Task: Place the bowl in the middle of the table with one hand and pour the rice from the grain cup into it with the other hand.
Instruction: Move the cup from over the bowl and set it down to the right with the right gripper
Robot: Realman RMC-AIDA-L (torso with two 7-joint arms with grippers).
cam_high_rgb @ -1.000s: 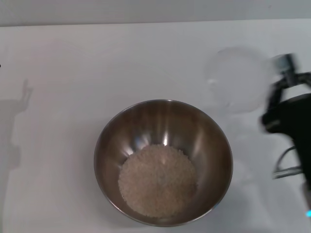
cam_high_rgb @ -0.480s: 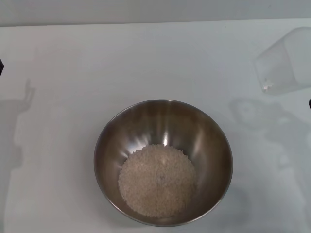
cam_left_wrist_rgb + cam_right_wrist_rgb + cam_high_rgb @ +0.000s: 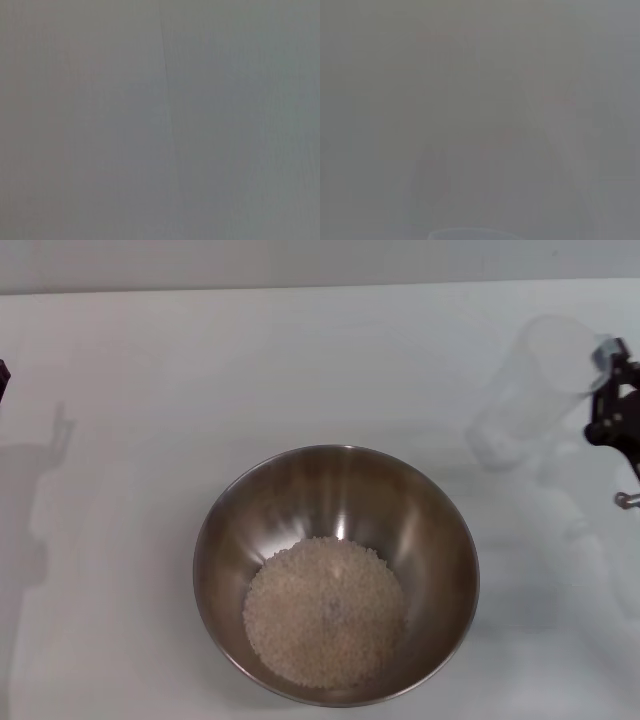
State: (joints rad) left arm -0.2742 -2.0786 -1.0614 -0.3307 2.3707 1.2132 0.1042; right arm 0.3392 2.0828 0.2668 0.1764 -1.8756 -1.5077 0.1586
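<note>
One grain cup (image 3: 530, 390), empty, in our right gripper (image 3: 612, 405) at the table's (image 3: 150, 360) right edge; jaws shut on it. Swung lower since a moment ago. Rice (image 3: 325, 612) in bowl (image 3: 260, 510), well left: pour judged done

shiny steel bowl (image 3: 336, 575) set upright mid-table (image 3: 150, 390), pale rice (image 3: 325, 612) heaped inside, clear grain cup (image 3: 530, 390) seen empty, tilted, just beside the right gripper (image 3: 612, 405)

We saw the head camera look steeply down on the table (image 3: 150, 360) — both wrist cameras faced only blank grey, sharing nothing recognisable.
</note>
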